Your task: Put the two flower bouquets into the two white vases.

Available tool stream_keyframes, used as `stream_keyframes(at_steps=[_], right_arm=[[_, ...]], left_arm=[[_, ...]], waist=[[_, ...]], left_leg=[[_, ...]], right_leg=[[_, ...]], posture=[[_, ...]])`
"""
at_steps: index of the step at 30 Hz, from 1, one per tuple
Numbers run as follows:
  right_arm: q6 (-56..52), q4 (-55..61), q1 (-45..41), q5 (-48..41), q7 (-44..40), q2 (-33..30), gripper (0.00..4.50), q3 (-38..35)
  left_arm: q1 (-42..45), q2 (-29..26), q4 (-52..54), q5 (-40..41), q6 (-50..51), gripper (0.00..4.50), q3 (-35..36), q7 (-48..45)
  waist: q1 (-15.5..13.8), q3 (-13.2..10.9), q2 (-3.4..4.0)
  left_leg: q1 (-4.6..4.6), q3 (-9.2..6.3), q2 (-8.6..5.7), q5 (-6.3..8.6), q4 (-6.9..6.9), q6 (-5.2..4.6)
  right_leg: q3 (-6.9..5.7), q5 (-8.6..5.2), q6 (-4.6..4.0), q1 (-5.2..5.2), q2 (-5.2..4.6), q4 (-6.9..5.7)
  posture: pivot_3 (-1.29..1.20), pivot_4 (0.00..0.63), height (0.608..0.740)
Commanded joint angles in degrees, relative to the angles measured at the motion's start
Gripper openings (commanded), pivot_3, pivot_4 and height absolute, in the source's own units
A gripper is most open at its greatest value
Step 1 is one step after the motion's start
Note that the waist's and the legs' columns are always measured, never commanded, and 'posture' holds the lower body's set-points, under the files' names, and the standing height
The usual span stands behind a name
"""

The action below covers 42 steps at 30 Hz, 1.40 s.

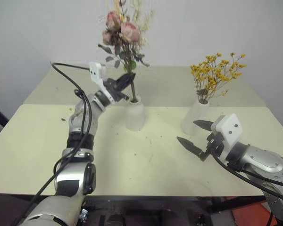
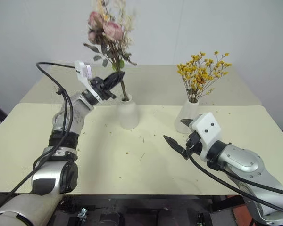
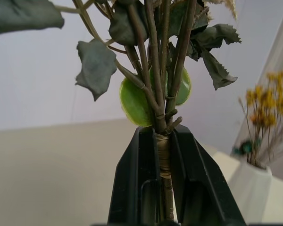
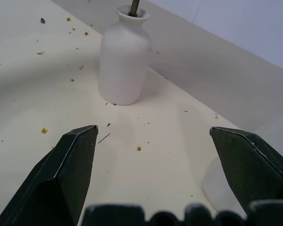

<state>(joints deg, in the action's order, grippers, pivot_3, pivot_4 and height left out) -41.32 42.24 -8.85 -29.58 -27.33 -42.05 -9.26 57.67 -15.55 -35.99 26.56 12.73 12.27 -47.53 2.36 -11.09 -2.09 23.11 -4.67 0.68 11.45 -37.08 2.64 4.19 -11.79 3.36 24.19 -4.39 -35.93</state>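
Observation:
The pink and cream bouquet (image 1: 121, 29) stands upright with its dark stem down in the mouth of the rounded white vase (image 1: 135, 114). My left gripper (image 1: 127, 81) is shut on that stem just above the vase; the left wrist view shows the stem (image 3: 163, 155) pinched between the black fingers. The yellow-orange bouquet (image 1: 217, 70) stands in the tapered white vase (image 1: 195, 117) to the right. My right gripper (image 1: 195, 133) hangs open in front of that vase with nothing between its fingers (image 4: 70, 165).
Both vases stand on a cream table (image 1: 146, 160) sprinkled with small flower crumbs (image 4: 44, 130). A second table (image 1: 165, 80) adjoins behind, against a white wall. Black cables (image 1: 80, 94) loop along my left arm.

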Motion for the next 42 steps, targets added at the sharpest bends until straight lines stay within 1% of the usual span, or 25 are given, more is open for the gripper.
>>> stream_keyframes(at_steps=[1,4,8,10,11,15,19,21,27,29,33,34,37,42], right_arm=[[1.1,1.4,-0.2,0.5,0.0,0.1,4.5,-0.7],[1.3,1.4,0.1,0.8,0.0,0.3,4.5,-0.6],[1.8,0.9,0.2,1.3,-0.4,0.4,4.5,-0.4],[2.1,0.6,0.0,1.6,-0.8,0.4,4.5,-0.4],[2.2,0.4,-0.2,1.7,-0.9,0.5,4.5,-0.3],[2.7,-0.3,-0.5,2.3,-1.4,0.6,4.5,0.0],[3.4,-0.8,-0.4,3.1,-1.7,0.9,4.5,0.5],[3.8,-1.2,-0.5,3.4,-1.8,1.1,4.5,0.9],[5.0,-2.3,-1.0,4.4,-2.3,1.7,4.5,1.6],[5.4,-2.7,-1.2,4.8,-2.5,2.0,4.5,1.9],[5.8,-3.3,-1.5,5.6,-2.5,2.5,4.5,2.2],[5.9,-3.2,-1.4,5.8,-2.5,2.5,4.5,2.2],[5.8,-3.0,-1.0,5.9,-2.3,2.7,4.5,1.9],[5.9,-2.7,0.3,6.1,-2.4,2.5,4.5,0.7]], left_arm=[[-0.1,-0.4,3.4,-0.4,-2.7,0.1,-0.1,-0.5],[-2.4,-0.2,3.8,-0.7,-6.0,0.1,0.1,-1.5],[-3.8,0.4,4.4,-0.1,-7.7,0.1,0.4,-1.8],[-4.7,0.3,5.8,0.0,-7.6,0.83,-0.3,-3.0],[-5.1,0.2,6.4,-0.1,-7.7,1.06,-0.8,-3.7],[-6.6,-0.3,8.7,-0.6,-7.2,2.41,-1.9,-4.9],[-9.2,-2.6,12.5,-1.1,-6.3,3.77,-3.5,-7.3],[-9.8,-4.2,13.5,-1.8,-4.2,4.44,-4.3,-6.5],[-8.6,-7.4,12.8,-7.0,-0.8,4.47,-6.9,-1.9],[-7.5,-8.8,13.4,-7.7,1.3,4.47,-7.9,-2.6],[-6.2,-12.3,17.2,-6.1,6.1,4.47,-9.0,-7.1],[-6.2,-13.7,18.6,-5.2,8.7,4.47,-8.9,-8.3],[-8.1,-17.9,22.6,-4.5,11.2,4.47,-8.7,-11.5],[-12.1,-23.8,28.3,-1.2,15.7,4.47,-4.0,-12.2]], waist=[[0.0,0.0,0.0],[0.0,0.0,0.0],[-0.1,0.0,0.0],[-0.1,0.0,0.0],[-0.1,0.0,0.0],[-0.1,0.0,0.0],[0.2,0.0,0.01],[0.2,0.0,0.01],[0.0,0.0,0.01],[0.0,0.0,0.01],[0.1,0.0,0.01],[0.2,0.0,0.01],[0.5,0.0,0.02],[0.2,0.0,0.03]], left_leg=[[0.01,0.0,0.0,0.0,0.0,0.0],[-0.01,0.0,0.0,0.0,0.0,0.0],[-0.04,0.0,0.0,0.0,0.0,0.0],[-0.02,0.0,0.0,0.0,-0.02,-0.01],[-0.02,0.0,0.0,0.0,-0.02,-0.01],[-0.01,0.0,0.0,0.01,-0.02,-0.02],[-0.06,0.01,0.01,0.0,-0.02,-0.02],[-0.06,0.01,0.03,0.0,-0.01,-0.02],[-0.08,0.01,0.03,0.0,-0.02,-0.02],[-0.07,0.01,0.03,0.0,-0.02,-0.02],[-0.03,0.0,0.03,0.0,-0.02,-0.02],[-0.03,0.01,0.04,0.0,-0.02,-0.02],[-0.07,0.01,0.06,0.01,0.0,-0.02],[-0.15,0.02,0.09,0.01,0.01,-0.02]], right_leg=[[0.0,0.0,0.0,0.01,0.0,0.0],[0.0,0.0,0.0,-0.01,0.0,0.02],[0.0,0.0,0.0,-0.03,0.0,-0.01],[0.0,0.0,0.0,-0.02,0.0,-0.01],[0.0,0.0,0.0,-0.02,0.0,0.0],[0.0,0.0,-0.01,-0.02,0.0,0.01],[0.01,0.0,0.0,-0.03,0.0,-0.02],[0.01,0.0,0.0,-0.03,0.02,-0.02],[0.01,-0.06,0.09,-0.06,0.02,-0.02],[0.0,-0.06,0.09,-0.05,0.02,-0.02],[0.0,-0.06,0.09,-0.02,0.03,-0.02],[0.0,-0.06,0.09,-0.01,0.03,-0.02],[0.01,-0.06,0.09,-0.01,0.04,-0.04],[0.01,-0.21,0.3,-0.04,0.06,-0.1]], posture=[[0.0,0.15,0.74],[0.0,0.15,0.74],[0.0,0.15,0.74],[0.0,0.15,0.74],[0.0,0.15,0.74],[0.0,0.15,0.74],[0.0,0.15,0.74],[0.0,0.15,0.74],[0.0,0.15,0.74],[0.0,0.15,0.74],[0.0,0.15,0.74],[0.0,0.15,0.74],[0.0,0.15,0.74],[0.0,0.15,0.74]])
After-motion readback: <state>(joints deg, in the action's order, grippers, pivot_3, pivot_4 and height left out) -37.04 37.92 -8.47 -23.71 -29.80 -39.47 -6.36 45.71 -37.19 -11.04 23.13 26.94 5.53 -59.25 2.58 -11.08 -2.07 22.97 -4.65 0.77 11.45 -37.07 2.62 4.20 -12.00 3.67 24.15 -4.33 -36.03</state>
